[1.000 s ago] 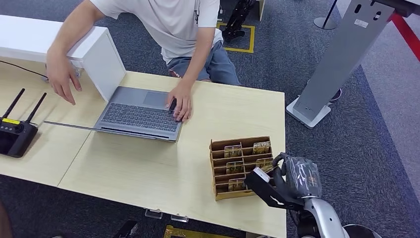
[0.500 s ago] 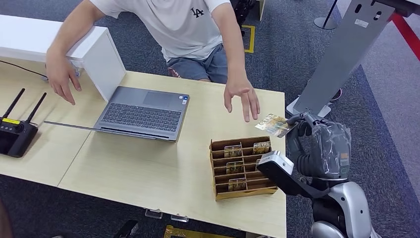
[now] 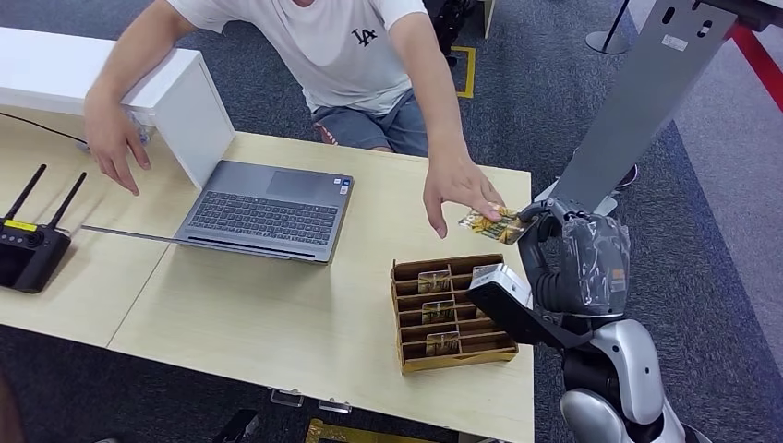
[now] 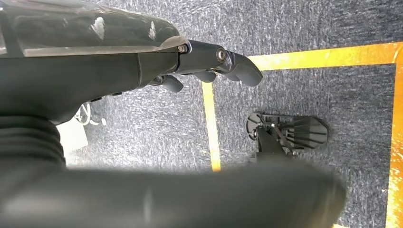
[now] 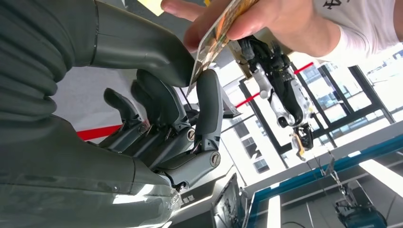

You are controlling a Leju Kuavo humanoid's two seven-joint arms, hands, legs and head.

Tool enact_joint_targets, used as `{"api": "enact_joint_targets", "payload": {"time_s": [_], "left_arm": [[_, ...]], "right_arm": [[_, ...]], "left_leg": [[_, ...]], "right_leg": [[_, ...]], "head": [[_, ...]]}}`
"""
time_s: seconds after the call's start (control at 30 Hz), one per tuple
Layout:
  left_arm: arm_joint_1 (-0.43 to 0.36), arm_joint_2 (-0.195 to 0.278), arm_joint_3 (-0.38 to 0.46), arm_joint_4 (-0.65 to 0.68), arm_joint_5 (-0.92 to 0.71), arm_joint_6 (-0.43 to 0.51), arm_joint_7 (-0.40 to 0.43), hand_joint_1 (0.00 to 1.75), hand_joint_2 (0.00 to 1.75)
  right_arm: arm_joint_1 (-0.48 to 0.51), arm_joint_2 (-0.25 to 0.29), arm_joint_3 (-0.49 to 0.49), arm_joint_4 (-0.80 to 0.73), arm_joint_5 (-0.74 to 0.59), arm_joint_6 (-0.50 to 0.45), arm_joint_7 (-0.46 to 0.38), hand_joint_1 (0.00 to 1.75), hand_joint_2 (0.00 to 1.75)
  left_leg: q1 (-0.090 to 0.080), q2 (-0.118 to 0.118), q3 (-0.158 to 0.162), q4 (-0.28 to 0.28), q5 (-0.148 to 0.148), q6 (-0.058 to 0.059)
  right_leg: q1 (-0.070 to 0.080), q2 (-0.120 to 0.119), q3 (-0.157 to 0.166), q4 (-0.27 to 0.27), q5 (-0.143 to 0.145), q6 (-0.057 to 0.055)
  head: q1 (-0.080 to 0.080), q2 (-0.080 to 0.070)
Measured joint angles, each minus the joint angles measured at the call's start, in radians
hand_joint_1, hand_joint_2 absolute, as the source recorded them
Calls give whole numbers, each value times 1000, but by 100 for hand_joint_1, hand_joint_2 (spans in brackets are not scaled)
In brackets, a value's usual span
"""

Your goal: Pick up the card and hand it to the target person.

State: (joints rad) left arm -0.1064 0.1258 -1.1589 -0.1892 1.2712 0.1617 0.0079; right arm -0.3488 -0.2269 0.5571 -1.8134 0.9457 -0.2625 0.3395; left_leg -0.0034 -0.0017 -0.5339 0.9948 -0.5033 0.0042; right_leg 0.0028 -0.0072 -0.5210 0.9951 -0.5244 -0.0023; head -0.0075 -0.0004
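While my right robot hand (image 3: pixel 574 263) pinches the card (image 3: pixel 491 224) betw. thumb and a finger, lifted above the desk (image 3: pixel 277 314) edge beyond the card rack (image 3: pixel 450 312), the person's hand (image 3: pixel 459 191) has closed on the card's far end. Step: handover, both holding. Next, I judge: ease my pinch only once their hold looks firm, then draw back w/o tugging. Left robot hand (image 4: pixel 142 66) hangs over carpet, fingers curled, nothing in it.
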Motion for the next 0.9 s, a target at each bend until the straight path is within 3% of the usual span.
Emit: {"api": "enact_joint_targets", "payload": {"time_s": [0.13,0.2,0.37,0.43,0.67,0.9], "left_arm": [[0,-1,0,0,1,1,-2,0,0],[0,-1,0,0,4,3,-1,0,0],[0,-1,0,0,6,8,2,0,0],[0,-1,0,0,6,11,2,0,0],[1,-1,0,0,10,13,5,0,0],[2,-1,1,0,20,18,15,0,0]], "right_arm": [[0,1,7,17,-4,-6,1,131,175],[0,1,10,24,-8,-10,2,117,175],[-1,0,16,37,-14,-19,4,16,175],[-1,0,17,41,-18,-22,7,1,175],[5,-1,17,53,-114,-34,-3,0,175],[59,-10,1,66,-369,-58,-71,0,175]], "left_leg": [[0,0,0,0,0,0],[0,0,0,0,0,0],[0,0,0,0,0,0],[0,0,0,0,0,0],[0,0,0,0,0,0],[0,0,0,0,0,0]], "right_leg": [[0,0,0,0,0,0],[0,0,0,0,0,0],[0,0,0,0,0,0],[0,0,0,0,0,0],[0,0,0,0,0,0],[0,0,0,0,0,0]], "head": [[0,0],[0,0],[0,0],[0,0],[0,0],[0,0]]}}
